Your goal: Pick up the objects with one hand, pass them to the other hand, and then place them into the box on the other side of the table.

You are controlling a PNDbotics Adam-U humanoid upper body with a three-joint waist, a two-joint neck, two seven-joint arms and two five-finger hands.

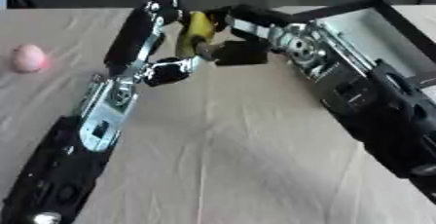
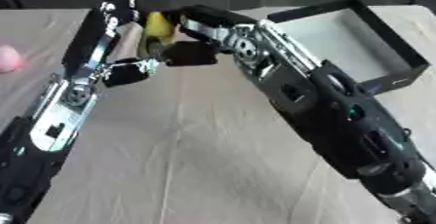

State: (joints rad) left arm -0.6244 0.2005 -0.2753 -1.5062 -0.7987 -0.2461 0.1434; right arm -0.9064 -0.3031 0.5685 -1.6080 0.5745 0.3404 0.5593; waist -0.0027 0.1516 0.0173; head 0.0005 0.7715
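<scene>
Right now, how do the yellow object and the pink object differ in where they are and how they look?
The yellow object is long and held up off the table between the left hand and right hand, fingers curled round it; the pink object is rounded and lies alone on the table, far left. The yellow one is near the black box; the pink one is on the side away from it. Neither is in the box yet.

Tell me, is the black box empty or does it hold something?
Empty: the black box shows only its bare pale floor; the yellow object is outside it, between both hands.
</scene>
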